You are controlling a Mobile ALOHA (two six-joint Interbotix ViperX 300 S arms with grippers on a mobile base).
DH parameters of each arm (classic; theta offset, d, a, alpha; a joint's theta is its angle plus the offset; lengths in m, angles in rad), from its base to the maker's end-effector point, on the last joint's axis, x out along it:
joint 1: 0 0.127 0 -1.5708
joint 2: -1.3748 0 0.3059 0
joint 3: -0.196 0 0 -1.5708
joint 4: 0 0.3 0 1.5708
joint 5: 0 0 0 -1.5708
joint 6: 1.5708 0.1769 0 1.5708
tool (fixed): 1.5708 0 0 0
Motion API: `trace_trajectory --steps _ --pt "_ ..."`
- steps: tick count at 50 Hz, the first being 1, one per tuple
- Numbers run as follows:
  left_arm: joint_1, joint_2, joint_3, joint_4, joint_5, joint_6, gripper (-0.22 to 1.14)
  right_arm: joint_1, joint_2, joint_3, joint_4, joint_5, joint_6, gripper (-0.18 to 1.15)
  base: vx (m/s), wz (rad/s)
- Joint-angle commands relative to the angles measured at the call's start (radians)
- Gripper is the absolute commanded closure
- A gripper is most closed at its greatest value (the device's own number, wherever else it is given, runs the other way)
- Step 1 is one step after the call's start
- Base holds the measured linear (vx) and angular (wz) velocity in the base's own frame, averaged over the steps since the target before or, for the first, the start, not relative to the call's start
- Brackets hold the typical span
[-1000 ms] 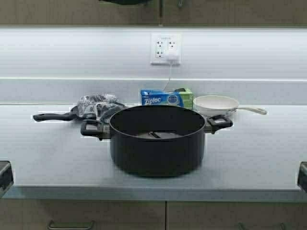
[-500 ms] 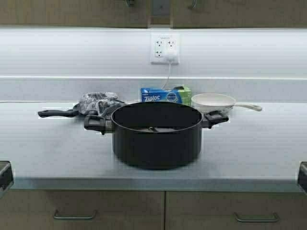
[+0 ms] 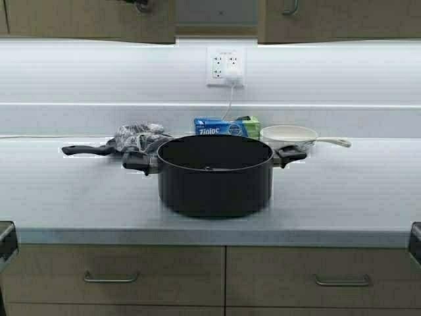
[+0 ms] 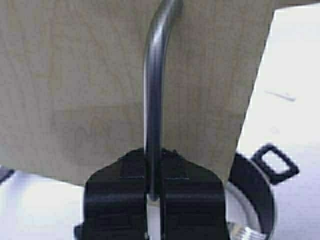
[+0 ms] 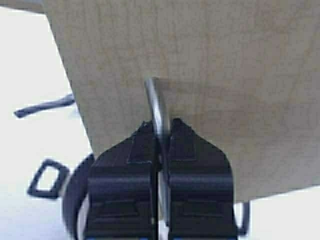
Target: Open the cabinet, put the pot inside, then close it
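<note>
Change: base has backed away since the earlier high frames; pot sits higher and smaller, more of the drawers shows, gap between the cabinet doors has widened.
High view: cabinet [image 3: 85,20] doors along the top edge, swung apart, pale grey interior visible between them. Left door handle [image 3: 141,6] and right door handle [image 3: 289,8] just show; neither gripper body is clear here.
High view, pot: black pot [image 3: 215,174] on the countertop [image 3: 355,197], near the front edge, centred under the cabinet gap. Matte, straight-sided, lidless, two short side handles.
High view, rest: Ziploc box [image 3: 227,126] behind the pot, white frying pan [image 3: 289,137] beside it, long-handled black pan with cloth [image 3: 135,139] on the other side, wall outlet [image 3: 227,66] above.
Left wrist view: left gripper [image 4: 154,187] clenched on the curved metal handle, tan door filling the frame, pot rim below.
Right wrist view: right gripper [image 5: 161,150] clamped on its door's handle, pot below.
Progress: opening under way, doors partly open. Pot not yet lifted; placing and closing remain.
</note>
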Motion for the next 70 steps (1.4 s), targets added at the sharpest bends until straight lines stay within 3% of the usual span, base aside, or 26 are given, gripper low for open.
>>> trace_trajectory --steps 1,25,30,34,40,42,44,50,63,66,70 --pt "0.015 -0.104 -0.005 0.006 0.008 -0.003 0.88 -0.02 -0.04 -0.003 -0.008 0.038 0.015 0.9 -0.16 0.04" --pt "0.198 -0.209 0.025 0.008 0.133 -0.009 0.88 -0.14 -0.058 0.021 -0.015 0.137 0.023 0.9 -0.15 -0.04" --pt "0.201 -0.213 0.041 0.008 0.135 0.003 0.84 -0.169 -0.057 0.014 -0.015 0.152 0.046 0.82 -0.08 -0.04" --pt "0.201 -0.216 0.054 0.017 0.169 0.012 0.64 -0.196 -0.061 0.014 -0.021 0.219 0.058 0.56 -0.06 0.0" --pt "0.201 -0.235 0.072 0.038 0.229 0.017 0.05 -0.262 -0.084 0.021 -0.043 0.339 0.071 0.01 -0.04 0.02" --pt "0.201 -0.238 0.077 0.046 0.235 0.017 -0.13 -0.278 -0.1 0.032 -0.052 0.367 0.078 -0.09 0.0 0.05" --pt "0.201 -0.239 0.08 0.051 0.236 0.018 -0.2 -0.29 -0.114 0.046 -0.066 0.379 0.084 -0.1 0.03 0.08" --pt "0.204 -0.273 0.098 0.054 0.272 0.014 -0.04 -0.307 -0.187 0.069 -0.132 0.43 0.107 -0.06 0.02 0.07" --pt "0.198 -0.42 0.141 0.052 0.414 0.002 0.08 -0.278 -0.318 0.106 -0.204 0.577 0.222 -0.02 -0.02 0.01" --pt "0.169 -0.44 0.141 0.052 0.43 -0.002 0.25 -0.229 -0.324 0.103 -0.198 0.58 0.242 0.06 -0.02 -0.01" --pt "0.106 -0.449 0.133 0.044 0.43 -0.005 0.67 -0.138 -0.308 0.092 -0.189 0.558 0.258 0.3 -0.03 -0.01"
